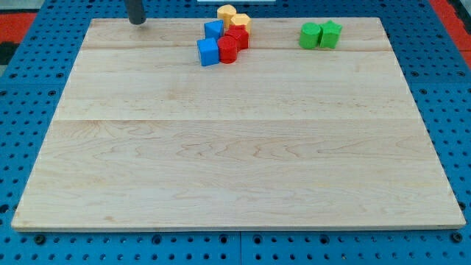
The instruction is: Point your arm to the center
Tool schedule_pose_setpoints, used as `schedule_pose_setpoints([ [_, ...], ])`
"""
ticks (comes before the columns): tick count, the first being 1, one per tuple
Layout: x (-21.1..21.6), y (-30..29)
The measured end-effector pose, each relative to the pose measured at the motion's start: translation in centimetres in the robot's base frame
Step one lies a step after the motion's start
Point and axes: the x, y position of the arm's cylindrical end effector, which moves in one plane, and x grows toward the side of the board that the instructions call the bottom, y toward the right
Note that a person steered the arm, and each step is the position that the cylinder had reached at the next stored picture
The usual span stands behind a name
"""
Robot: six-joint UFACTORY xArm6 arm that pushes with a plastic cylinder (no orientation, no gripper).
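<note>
- Centre of the wooden board (235, 140): this is the task's target, a bare stretch of pale wood well below all the blocks, with nothing standing on it.
- My tip (137, 21) sits at the view's top left, just on the board's far edge, well apart from that centre. Only the lowest bit of the dark rod shows; the rest runs out of the view's top.
- There is no hand on this rig, so nothing opens, closes or holds; the tip touches no block.
- Step in hand, as I judge it: the very start. The tip is moving near the far corner and the travel to the middle is not yet done.
- Next move calls for a slide toward the view's bottom and right, on a diagonal into the middle of the board.
- That line looks free: the nearest cluster lies to the view's right of the tip, near the top edge, and a diagonal should pass below and left of it.
- The cluster: a blue block (209, 51) and a second blue block (214, 29), two red blocks (228, 49) (238, 37) packed against them, and two yellow-orange blocks (227, 12) (240, 21) behind.
- Further to the view's right, two green blocks (310, 35) (330, 34) stand side by side, touching or nearly so, well clear of any path to the centre.
- Around the board lies a blue pegboard table (29, 66).
</note>
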Motion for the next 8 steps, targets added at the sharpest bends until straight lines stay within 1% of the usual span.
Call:
schedule_pose_setpoints([
  [1,5.0,-1.9],
  [2,11.0,-4.2],
  [3,17.3,-4.3],
  [4,21.1,1.7],
  [5,22.2,8.5],
  [6,22.2,15.2],
  [8,22.2,20.5],
])
